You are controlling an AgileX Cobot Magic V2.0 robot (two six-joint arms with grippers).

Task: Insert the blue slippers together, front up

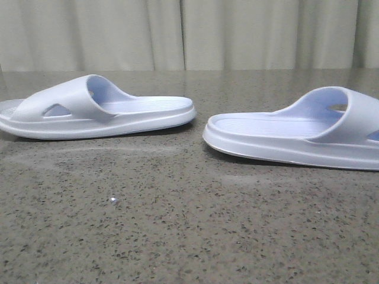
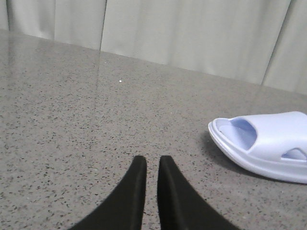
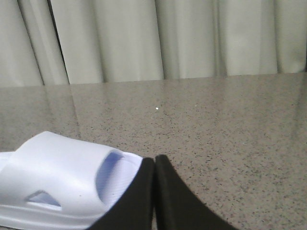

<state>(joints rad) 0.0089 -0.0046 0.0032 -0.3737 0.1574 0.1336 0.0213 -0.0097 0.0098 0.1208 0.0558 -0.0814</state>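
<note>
Wrist views, blue slippers (image 1: 100, 109) beside jaws, seemingly apart

We took the place for a staged test corner rather than a lived-in room. The counter (image 1: 177, 225) was a broad slab of grey-brown speckled stone, polished enough to catch pale glare. Behind it, plain off-white curtains (image 1: 177, 35) hung in folds across the whole background, hiding the walls, so we could not tell more.
</note>
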